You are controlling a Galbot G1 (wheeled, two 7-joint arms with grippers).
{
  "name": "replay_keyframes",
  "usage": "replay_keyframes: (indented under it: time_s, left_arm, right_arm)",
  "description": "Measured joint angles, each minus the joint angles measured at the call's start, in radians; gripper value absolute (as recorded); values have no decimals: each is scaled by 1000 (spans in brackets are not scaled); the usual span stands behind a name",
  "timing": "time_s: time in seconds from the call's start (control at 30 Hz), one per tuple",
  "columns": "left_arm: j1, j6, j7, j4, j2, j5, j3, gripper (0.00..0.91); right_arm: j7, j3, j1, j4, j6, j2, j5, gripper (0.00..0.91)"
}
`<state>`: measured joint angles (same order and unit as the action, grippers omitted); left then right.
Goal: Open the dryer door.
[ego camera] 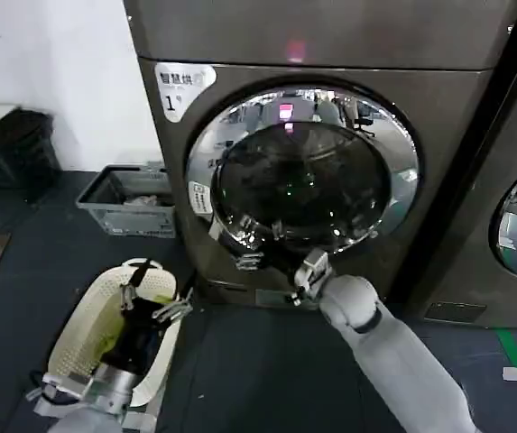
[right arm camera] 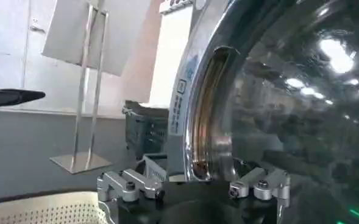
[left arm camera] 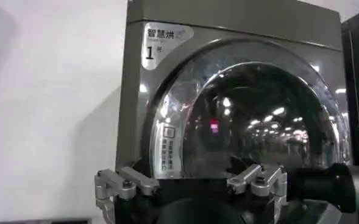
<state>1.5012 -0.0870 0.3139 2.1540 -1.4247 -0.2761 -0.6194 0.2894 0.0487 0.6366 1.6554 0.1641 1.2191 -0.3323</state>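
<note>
Chrome rings the door (ego camera: 305, 171), a big round porthole with dark domed glass, filling the centre of the head view on the bronze-grey dryer (ego camera: 447, 162) whose white label (ego camera: 182, 88) reads "1". The door looks seated in its frame, or barely ajar. At its lower rim the right gripper (ego camera: 274, 257) has its metal fingers spread, one finger (ego camera: 312, 268) close to the chrome, clenching nothing. The left gripper (ego camera: 154, 302), lower left, hovers released above a cream perforated basket (ego camera: 78, 338). A grey plastic crate (ego camera: 114, 212) sits on the dark floor against the white wall.
</note>
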Motion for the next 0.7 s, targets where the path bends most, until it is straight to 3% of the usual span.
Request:
replay_keyframes:
  time_s: [0.7]
  left_arm:
    - [1,-6,2,-8,-7,3,2,907]
  right_arm:
    - [-3,68,-124,-126,5,103,5,907]
